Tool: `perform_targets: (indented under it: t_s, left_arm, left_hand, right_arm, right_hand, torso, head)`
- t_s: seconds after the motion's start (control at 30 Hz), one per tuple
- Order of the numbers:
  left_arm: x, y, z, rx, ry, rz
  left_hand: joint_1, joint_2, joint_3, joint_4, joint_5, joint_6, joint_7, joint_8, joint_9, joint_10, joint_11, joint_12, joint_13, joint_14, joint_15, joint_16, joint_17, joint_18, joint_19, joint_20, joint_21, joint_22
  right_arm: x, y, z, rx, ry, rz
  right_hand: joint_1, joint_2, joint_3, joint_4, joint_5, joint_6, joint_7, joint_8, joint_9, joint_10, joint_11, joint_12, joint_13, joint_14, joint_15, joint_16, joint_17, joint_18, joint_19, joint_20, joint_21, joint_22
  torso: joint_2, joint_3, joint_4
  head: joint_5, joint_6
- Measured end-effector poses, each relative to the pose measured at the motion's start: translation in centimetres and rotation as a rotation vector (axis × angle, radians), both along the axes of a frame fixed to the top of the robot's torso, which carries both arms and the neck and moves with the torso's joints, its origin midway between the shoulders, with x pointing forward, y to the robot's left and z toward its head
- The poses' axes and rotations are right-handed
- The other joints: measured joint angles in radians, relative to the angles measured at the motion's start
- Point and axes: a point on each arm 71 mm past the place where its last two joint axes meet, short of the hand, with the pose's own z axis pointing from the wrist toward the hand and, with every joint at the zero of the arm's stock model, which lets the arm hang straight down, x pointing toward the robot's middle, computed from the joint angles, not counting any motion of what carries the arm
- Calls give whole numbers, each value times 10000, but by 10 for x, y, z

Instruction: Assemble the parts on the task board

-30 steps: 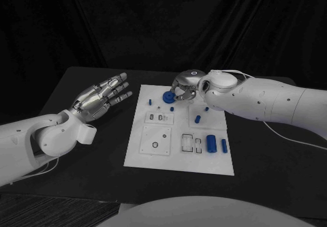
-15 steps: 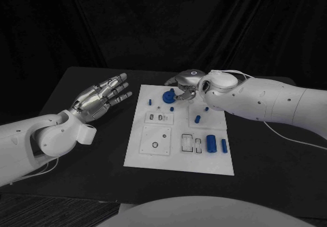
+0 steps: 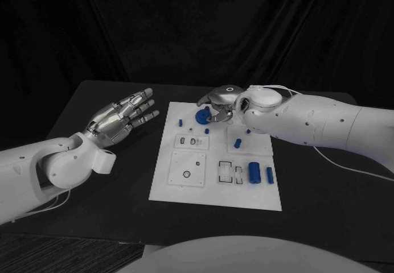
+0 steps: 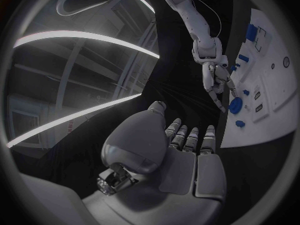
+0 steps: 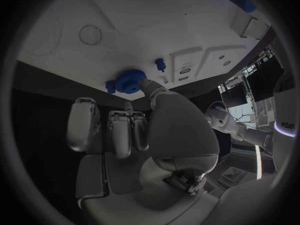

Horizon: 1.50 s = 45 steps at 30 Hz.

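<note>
The flat rectangular task board (image 3: 215, 187) is white, carrying small blue plastic parts (image 3: 254, 172) and a blue round gear (image 3: 201, 116). Both metal hands are silver; the surface (image 3: 328, 199) is black.

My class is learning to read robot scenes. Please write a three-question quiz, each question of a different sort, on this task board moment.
1. True or false: the left hand holds a part.
2. Which hand touches the blue round part? A left, B right, C neither.
3. Fill in: the task board is coloured ____.

Key: 1 false, its fingers are apart, holding nothing. 2 B, the right hand has a fingertip on it. 3 white.
</note>
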Motion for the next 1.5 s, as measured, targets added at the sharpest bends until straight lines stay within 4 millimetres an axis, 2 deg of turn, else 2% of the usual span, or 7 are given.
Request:
perform_targets:
  t_s: [0.27,0.73,0.8,1.13,1.33,1.47,1.5]
  left_arm:
    - [0,0,0,-3,8,-12]
    - [0,0,-2,0,35,-10]
    - [0,0,-2,2,38,-9]
    - [-1,1,-2,12,61,3]
    - [-1,3,-3,25,72,24]
    - [0,3,-3,39,81,36]
    - [0,3,-3,39,82,33]
  left_hand:
    - [0,0,0,0,0,0,0,0,0,1,1,0,0,0,0,0,0,0,0,0,0,0]
    - [0,0,576,-136,0,0,0,0,1,1,2,0,0,2,2,0,-9,0,0,0,0,0]
    - [1,0,576,-136,0,0,0,0,1,1,2,0,0,30,30,0,-16,0,0,0,0,0]
    - [1,0,576,-136,0,0,0,0,1,2,2,0,0,50,50,0,0,-1,0,0,0,0]
    - [1,0,576,-136,0,-1,-1,0,1,2,2,0,0,50,51,0,-3,0,0,0,0,0]
    - [1,1,576,-136,1,-1,-1,0,1,2,3,0,0,50,51,0,-13,-1,0,0,0,0]
    - [1,1,576,-136,1,0,-1,0,1,3,3,0,0,50,51,0,-4,0,0,0,0,0]
  right_arm:
    - [0,-1,-5,-125,204,-42]
    - [1,-15,-6,-207,265,-268]
    - [1,-19,-7,-217,271,-319]
    - [-4,-36,-2,129,-156,-414]
    - [-7,-58,26,798,-1354,-432]
    - [-9,-80,49,1089,-2055,-661]
    - [-11,-84,52,1119,-2132,-734]
  right_hand:
    - [-1,0,0,0,1,1259,288,183,90,144,149,0,0,110,118,0,0,-1,70,72,0,0]
    - [-10,-1,-2,7,1,1790,725,332,98,82,411,0,0,36,396,0,0,-1,158,274,0,0]
    - [-222,202,-164,168,0,2091,680,398,99,177,504,0,0,37,397,0,0,-1,158,276,0,0]
    - [-545,142,-179,430,-544,2064,617,425,106,168,495,0,0,103,464,1,0,1,176,429,0,0]
    - [-545,142,-180,433,-546,2261,423,425,176,99,424,0,0,35,392,9,0,0,269,339,11,0]
    - [-582,105,-515,947,-1389,2441,460,461,317,99,423,0,0,36,391,10,0,-1,339,268,166,0]
    - [-796,-110,-579,1216,-1758,2470,440,504,395,99,424,0,0,36,391,11,0,-2,339,270,260,0]
  torso:
    - [1,-1,10]
    - [5,1,-8]
    - [3,3,-11]
    - [-2,6,-19]
    - [-5,5,-19]
    - [-9,6,-21]
    - [-11,6,-21]
  head:
    - [0,0]
    - [60,0]
    - [68,0]
    - [107,0]
    - [124,0]
    - [120,0]
    - [110,0]
